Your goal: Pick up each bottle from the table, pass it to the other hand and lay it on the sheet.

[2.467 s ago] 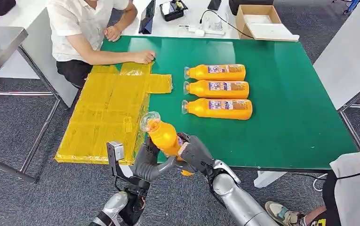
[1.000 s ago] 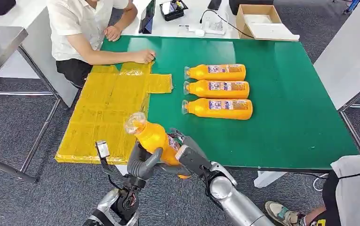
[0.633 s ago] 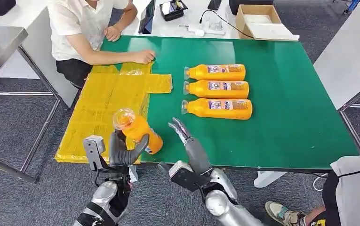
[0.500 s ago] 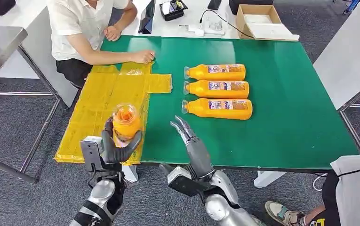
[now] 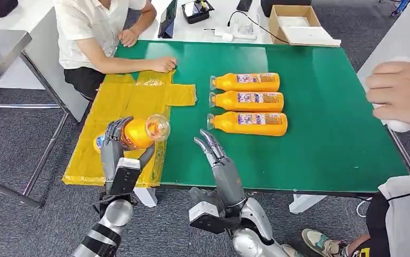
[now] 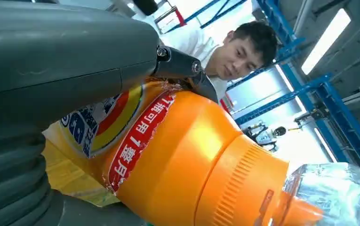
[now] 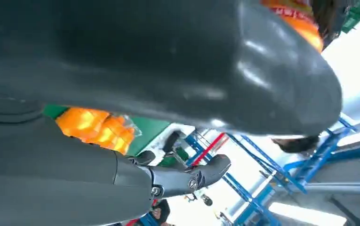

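Observation:
My left hand (image 5: 116, 155) grips an orange bottle (image 5: 133, 133) with a clear cap, held on its side well above the yellow sheet (image 5: 122, 120), cap toward the green table. The left wrist view shows that bottle (image 6: 178, 160) close up, wrapped by the hand (image 6: 51, 80). My right hand (image 5: 220, 163) is open, fingers stretched out over the table's front edge, holding nothing. Its thumb and fingers (image 7: 178, 176) show in the right wrist view. Three more orange bottles (image 5: 248, 101) lie in a row on the green table (image 5: 326, 123).
A person sits at the far left corner with a hand (image 5: 162, 64) on the sheet's far end. Another person's hand (image 5: 401, 91) reaches in from the right edge. A cardboard box (image 5: 296, 24) and cables lie beyond the table. Grey carpet lies below the sheet's left side.
The bottle passed from my right hand to my left, which swung it left and tipped it onto its side over the sheet. My right hand let go. A person's hand appeared at right.

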`<state>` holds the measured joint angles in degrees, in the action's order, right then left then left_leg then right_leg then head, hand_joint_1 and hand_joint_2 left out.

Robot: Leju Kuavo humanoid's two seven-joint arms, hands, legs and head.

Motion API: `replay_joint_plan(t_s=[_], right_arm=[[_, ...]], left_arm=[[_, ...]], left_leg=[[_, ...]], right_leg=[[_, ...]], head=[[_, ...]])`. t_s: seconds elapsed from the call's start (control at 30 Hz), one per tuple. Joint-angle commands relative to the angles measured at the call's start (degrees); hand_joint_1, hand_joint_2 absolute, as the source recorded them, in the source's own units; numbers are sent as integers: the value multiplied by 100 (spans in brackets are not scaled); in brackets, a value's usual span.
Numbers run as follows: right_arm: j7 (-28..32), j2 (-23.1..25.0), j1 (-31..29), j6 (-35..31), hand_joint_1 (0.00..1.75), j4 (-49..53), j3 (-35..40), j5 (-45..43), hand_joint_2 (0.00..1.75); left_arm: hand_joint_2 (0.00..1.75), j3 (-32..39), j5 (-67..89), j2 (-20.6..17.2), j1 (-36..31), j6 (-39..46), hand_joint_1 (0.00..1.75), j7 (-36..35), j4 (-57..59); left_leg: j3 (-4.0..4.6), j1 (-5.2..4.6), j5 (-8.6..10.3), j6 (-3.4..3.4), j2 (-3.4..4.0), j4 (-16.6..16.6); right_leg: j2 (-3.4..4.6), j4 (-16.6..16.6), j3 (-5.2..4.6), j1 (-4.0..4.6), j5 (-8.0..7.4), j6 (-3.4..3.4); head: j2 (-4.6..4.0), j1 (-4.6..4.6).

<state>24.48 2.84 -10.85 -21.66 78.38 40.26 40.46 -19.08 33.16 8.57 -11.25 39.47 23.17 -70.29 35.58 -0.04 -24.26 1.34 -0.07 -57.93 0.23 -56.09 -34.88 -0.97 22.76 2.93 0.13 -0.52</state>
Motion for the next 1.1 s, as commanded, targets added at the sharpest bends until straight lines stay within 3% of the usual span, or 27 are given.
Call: replay_joint_plan(t_s=[0.03, 0.2, 0.37, 0.4, 0.73, 0.9, 0.93, 0.97, 1.0, 1.1], right_arm=[[51, -49, -83, 117, 0, -6, 77, -83, 0], [179, 54, -215, 453, 0, -55, 121, -205, 0], [286, 129, -258, 615, 0, -21, 226, -373, 0], [292, 138, -272, 624, 0, -8, 259, -380, 175], [375, 150, -309, 709, 0, -1, 406, -570, 175], [383, 168, -324, 699, 0, -43, 404, -583, 175], [398, 174, -344, 681, 0, -77, 413, -601, 175], [401, 172, -351, 673, 0, -88, 421, -605, 175], [404, 175, -358, 642, 0, -110, 428, -599, 175], [405, 173, -346, 631, 0, -113, 428, -599, 175]], left_arm=[[175, -60, 1373, -219, -525, -56, 175, -613, 774], [175, -436, 3087, -346, -1657, -483, 175, -1820, 3011], [175, -271, 3374, -296, -2277, -912, 175, -2078, 4392], [175, -252, 3378, -290, -2396, -1216, 175, -2131, 4613], [175, -130, 3435, -266, -2855, -2725, 175, -2868, 5387], [175, -79, 3385, -252, -2877, -2835, 175, -2878, 5392], [175, -6, 3334, -240, -2891, -2860, 143, -2855, 5376], [175, 39, 3313, -228, -2899, -2824, 23, -2847, 5368], [175, 170, 3191, -182, -2924, -2816, 0, -2692, 5343], [175, 224, 3121, -135, -2950, -2821, 0, -2593, 5316]], left_leg=[[-19, 4, -7, -6, 1, 2], [-38, 6, -3, -12, -25, 6], [-28, 5, 6, -15, -12, 6], [-18, 4, 6, -13, -10, 3], [-30, 8, 0, -14, -1, 0], [-37, 7, 5, -16, 6, 3], [-48, 10, 1, -20, 8, 3], [-35, 5, 8, -14, 3, 2], [-39, 6, 8, -15, 5, 3], [-46, 6, 9, -17, -1, 2]], right_leg=[[-1, 2, 19, 5, 7, -10], [-28, 4, 43, 7, 13, -17], [-16, 1, 28, 6, 3, -14], [-13, 0, 18, 4, 1, -10], [-5, -5, 31, 7, 8, -13], [1, 0, 39, 6, 1, -16], [2, -1, 50, 10, 3, -21], [-1, -1, 36, 5, -2, -12], [0, -1, 40, 6, -2, -13], [-7, -1, 45, 6, -1, -14]], head=[[0, 0], [0, 2], [0, 0], [0, 0], [0, 0], [0, 2], [0, 2], [0, 2], [0, 2], [0, 2]])
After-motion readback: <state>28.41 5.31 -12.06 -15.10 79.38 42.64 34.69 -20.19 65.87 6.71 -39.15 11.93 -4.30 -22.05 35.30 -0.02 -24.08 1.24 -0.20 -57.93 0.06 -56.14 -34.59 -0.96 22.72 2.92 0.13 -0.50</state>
